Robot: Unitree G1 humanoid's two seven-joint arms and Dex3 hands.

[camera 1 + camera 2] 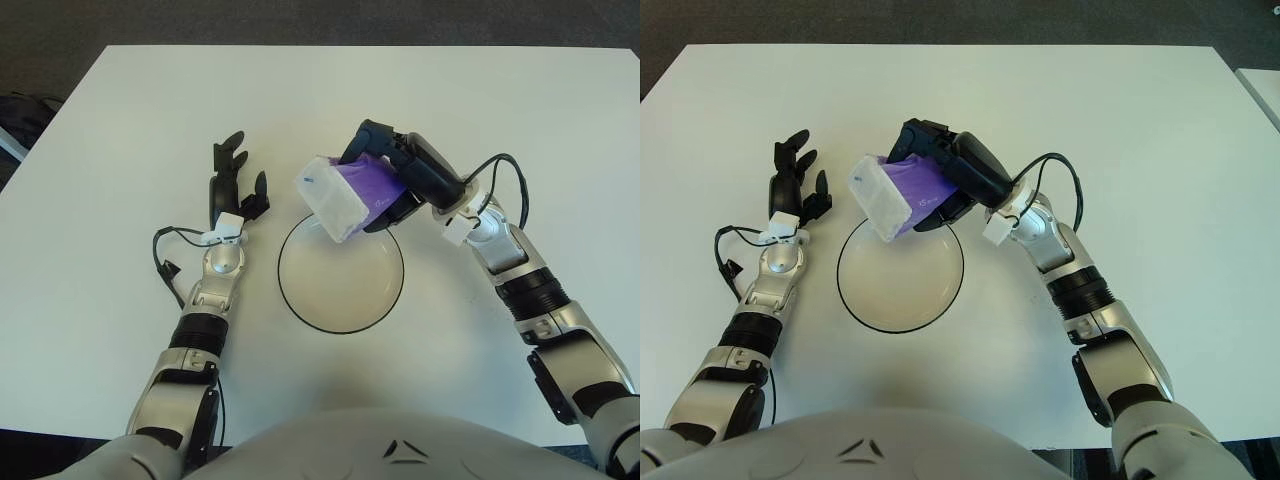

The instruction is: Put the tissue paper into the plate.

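Nearest, a white plate (341, 300) with a dark rim, bare on the table (120, 110). Over its far rim, the tissue pack (345, 195), purple and white, clamped in the curled fingers of the right hand (405, 180), clear of the plate. Left of the plate, the left hand (232, 185), fingers spread, holding nothing.

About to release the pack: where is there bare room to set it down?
The plate is bare inside; the right hand holds the tissue pack over its far rim. The table is bare beyond both hands and right of the right arm. It is tight only between the plate and the open left hand.
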